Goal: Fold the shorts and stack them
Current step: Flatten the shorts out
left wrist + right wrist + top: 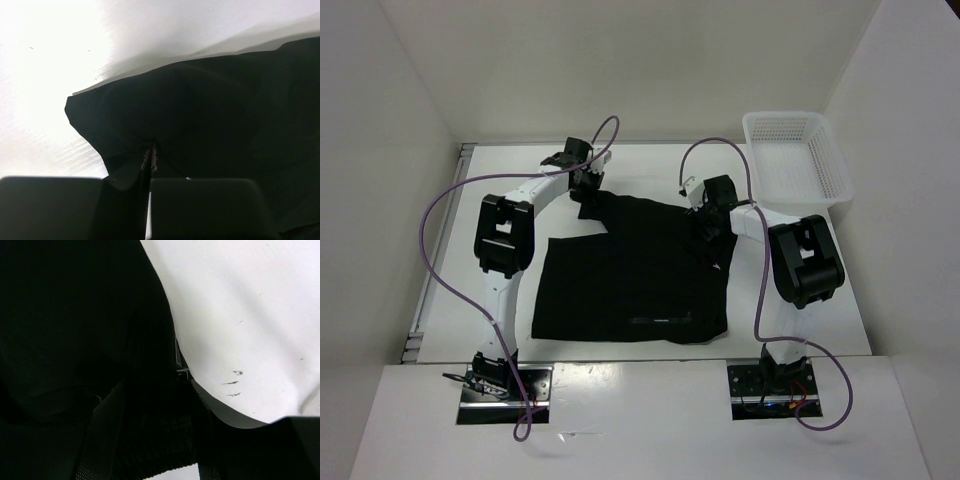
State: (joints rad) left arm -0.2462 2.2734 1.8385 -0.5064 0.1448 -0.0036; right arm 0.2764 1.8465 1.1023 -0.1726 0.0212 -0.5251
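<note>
We see the shorts [620, 280] spread mostly flat in the middle of the white surface [650, 170], between the two arms. Their long axis runs left to right across the top view. The near edge lies roughly straight, with a thin pale mark [660, 320] just inside it. The far-left corner is drawn up into a point that aims toward the far left.

The left end effector [586, 190] sits at that corner. In its wrist view the fingers [50, 205] are pressed together on a small pinch of the black cloth, which puckers where they meet. The right end effector [708, 232] is over the far-right edge of the shorts. In its wrist view dark, gathered fabric lies between its fingers, but the picture is too dark for us to tell how far they have closed.

The white mesh basket [786, 117] stands at the far right corner, apart from the shorts, which lie wholly outside it.
</note>
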